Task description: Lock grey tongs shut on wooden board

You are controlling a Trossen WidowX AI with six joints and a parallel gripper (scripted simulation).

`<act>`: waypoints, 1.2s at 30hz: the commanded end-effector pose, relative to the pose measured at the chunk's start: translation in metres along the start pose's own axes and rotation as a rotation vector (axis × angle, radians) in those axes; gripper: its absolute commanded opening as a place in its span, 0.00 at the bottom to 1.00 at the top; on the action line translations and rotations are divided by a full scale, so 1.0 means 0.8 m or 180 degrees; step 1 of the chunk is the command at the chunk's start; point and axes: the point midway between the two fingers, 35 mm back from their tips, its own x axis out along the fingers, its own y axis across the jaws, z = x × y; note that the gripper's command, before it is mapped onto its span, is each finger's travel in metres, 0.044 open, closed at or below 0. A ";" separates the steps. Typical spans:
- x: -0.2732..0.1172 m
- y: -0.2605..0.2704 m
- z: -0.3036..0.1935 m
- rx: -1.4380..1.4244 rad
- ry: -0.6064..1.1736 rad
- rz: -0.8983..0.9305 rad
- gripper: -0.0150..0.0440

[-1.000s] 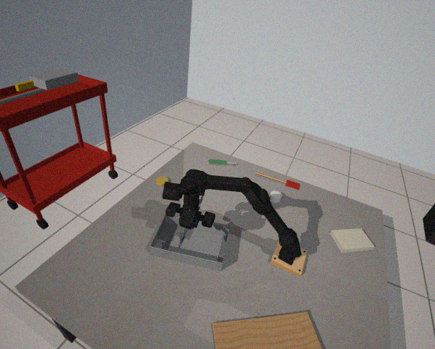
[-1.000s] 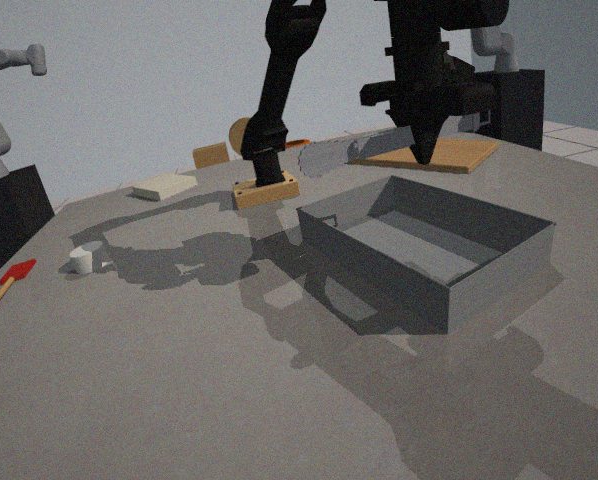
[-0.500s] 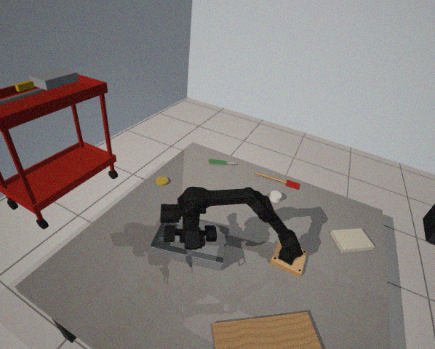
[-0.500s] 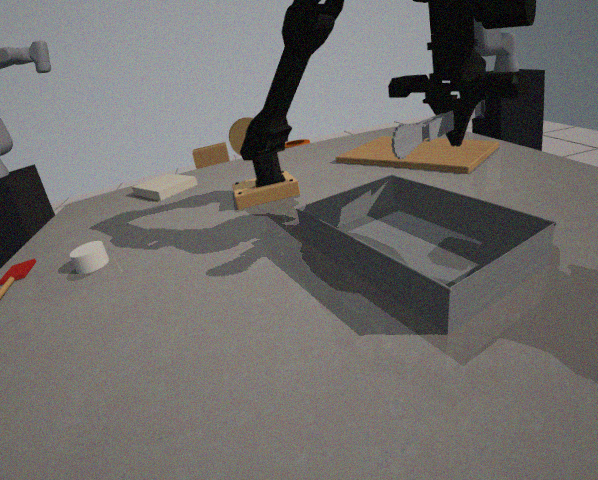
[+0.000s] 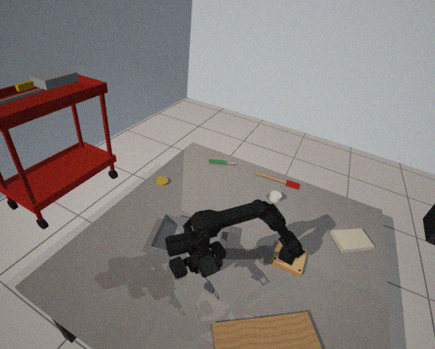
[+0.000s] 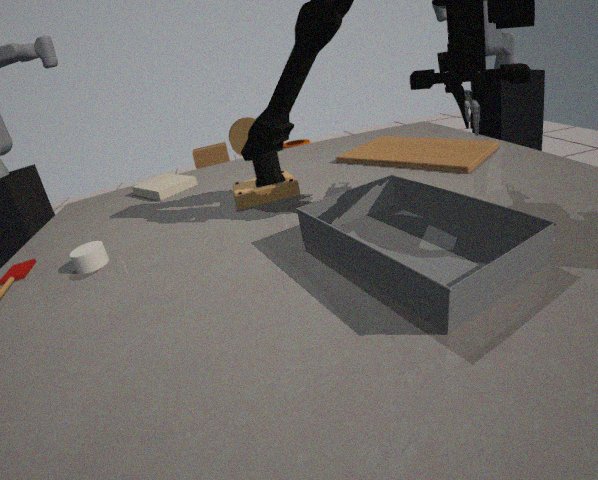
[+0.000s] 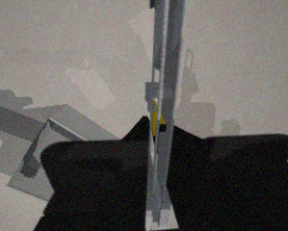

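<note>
My gripper [image 5: 206, 277] [image 6: 465, 117] [image 7: 149, 120] is shut on the grey tongs [image 5: 209, 286] [image 6: 475, 112] [image 7: 170, 77], off the table. In the wrist view their two arms lie close together, side by side, with a small yellow part between the black fingers. In the top view one end sticks out below the gripper; the arm hides the rest. I cannot tell whether the lock is caught. The wooden board [image 5: 265, 332] [image 6: 418, 152] lies flat, apart from the tongs. The roasting tin [image 5: 158, 230] [image 6: 501, 291] stands on the table behind the gripper, with no tongs across it.
The arm's wooden base [image 5: 300, 265] [image 6: 268, 195] stands beside the tin. A cream block [image 5: 352, 239] [image 6: 164, 186], a white cylinder [image 5: 275, 196] [image 6: 89, 257], a red-headed tool [image 5: 292, 184] [image 6: 17, 271], a green-handled tool [image 5: 217, 161] and a yellow disc [image 5: 162, 181] lie on the table.
</note>
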 end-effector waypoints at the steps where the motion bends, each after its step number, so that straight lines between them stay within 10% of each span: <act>1: -0.002 -0.001 0.044 -0.0445 -0.0026 -0.0015 0.00; 36: -0.007 0.062 0.289 -0.3042 -0.0068 -0.0056 0.00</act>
